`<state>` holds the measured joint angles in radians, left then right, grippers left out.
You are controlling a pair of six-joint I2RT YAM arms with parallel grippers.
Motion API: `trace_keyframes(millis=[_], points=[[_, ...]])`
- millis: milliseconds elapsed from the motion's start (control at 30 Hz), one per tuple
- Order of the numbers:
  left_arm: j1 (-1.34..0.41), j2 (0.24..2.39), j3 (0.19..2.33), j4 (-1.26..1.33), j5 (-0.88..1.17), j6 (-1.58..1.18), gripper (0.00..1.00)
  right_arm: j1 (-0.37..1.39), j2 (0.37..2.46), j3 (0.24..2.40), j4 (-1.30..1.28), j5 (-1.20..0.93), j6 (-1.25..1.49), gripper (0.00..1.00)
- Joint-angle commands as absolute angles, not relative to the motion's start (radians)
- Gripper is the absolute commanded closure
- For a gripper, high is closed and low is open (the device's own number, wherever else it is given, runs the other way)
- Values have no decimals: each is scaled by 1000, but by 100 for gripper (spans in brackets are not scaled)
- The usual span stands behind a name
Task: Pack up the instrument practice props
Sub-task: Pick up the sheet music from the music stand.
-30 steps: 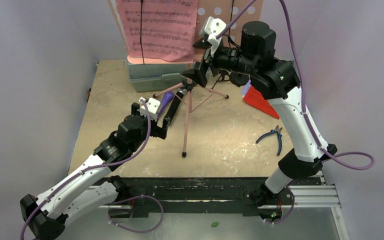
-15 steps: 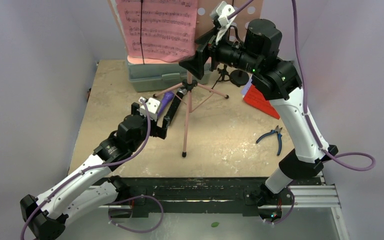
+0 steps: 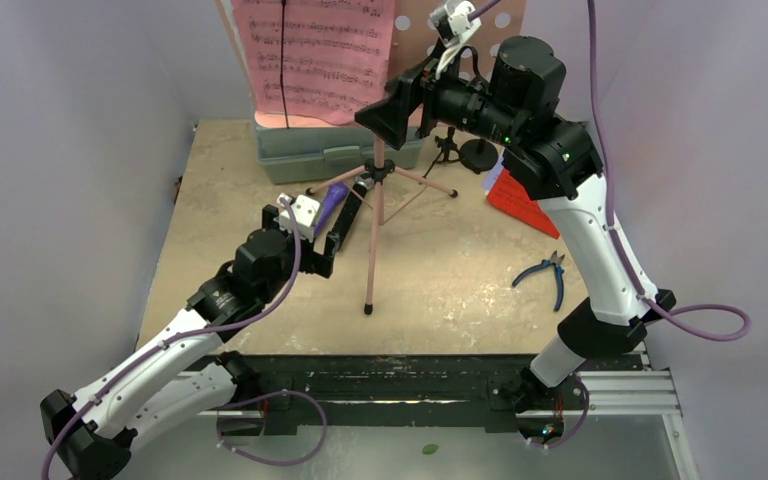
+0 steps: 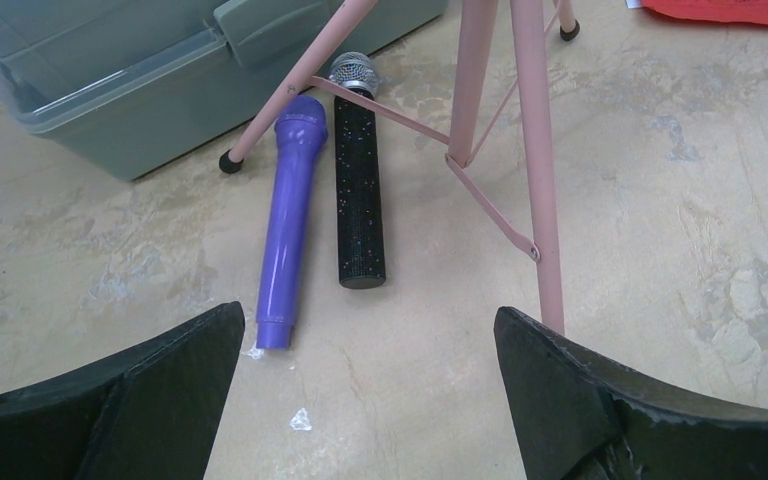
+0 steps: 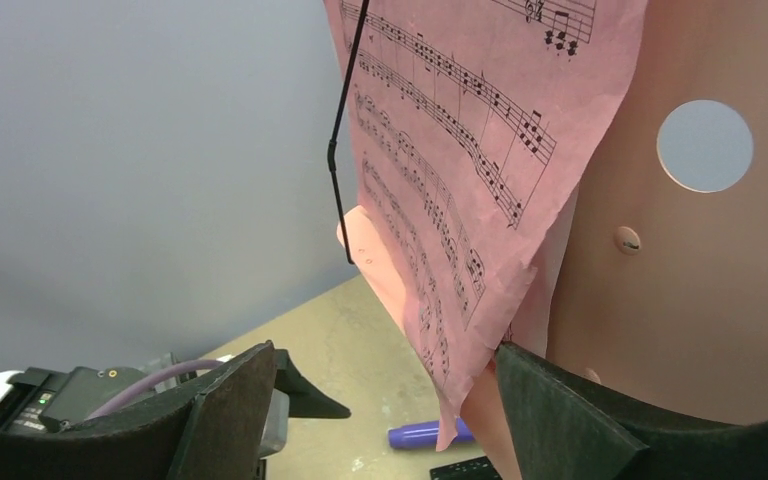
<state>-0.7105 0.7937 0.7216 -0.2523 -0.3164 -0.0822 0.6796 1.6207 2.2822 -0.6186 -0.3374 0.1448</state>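
Note:
A pink tripod [image 3: 375, 215] stands mid-table and carries a perforated pink tray [image 3: 430, 20]. A pink sheet-music page [image 3: 315, 55] leans on the tray. My right gripper [image 3: 390, 105] is raised at the page's lower right corner. In the right wrist view its jaws [image 5: 385, 375] stand open, and the page [image 5: 460, 180] hangs between them, close to the right finger. A purple microphone [image 4: 285, 220] and a black silver-headed microphone [image 4: 358, 190] lie side by side under the tripod. My left gripper [image 4: 370, 340] hovers open just short of them. A red sheet [image 3: 520, 200] lies on the table at the right.
A grey-green plastic case [image 3: 330, 150] sits behind the tripod under the page. Small black mic mounts [image 3: 447, 150] stand beside it. Blue-handled pliers [image 3: 552, 275] lie at the right. A tripod leg [image 4: 540, 200] runs beside my left gripper's right finger. Walls close in on both sides.
My right gripper has turned almost in place at the page's lower corner, and its jaws have narrowed a little. The left arm has not moved.

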Motion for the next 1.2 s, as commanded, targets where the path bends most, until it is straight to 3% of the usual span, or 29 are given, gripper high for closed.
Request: trace_keyframes(millis=[0,133,467,733,1167], points=[[-701,788,721,-225,-301,-64,4,677,1618,2298,-577,-370,186,19],[-701,789,721,-226,-301,-65,4,664,1630,2313,-570,-375,205,27],[-699,790,721,-225,-298,-66,4,647,1681,2361,-544,-372,233,28],[-694,794,721,-224,-290,-66,5,647,1697,2395,-539,-413,201,47],[-691,796,721,-224,-286,-68,5,647,1750,2472,-525,-358,168,56]])
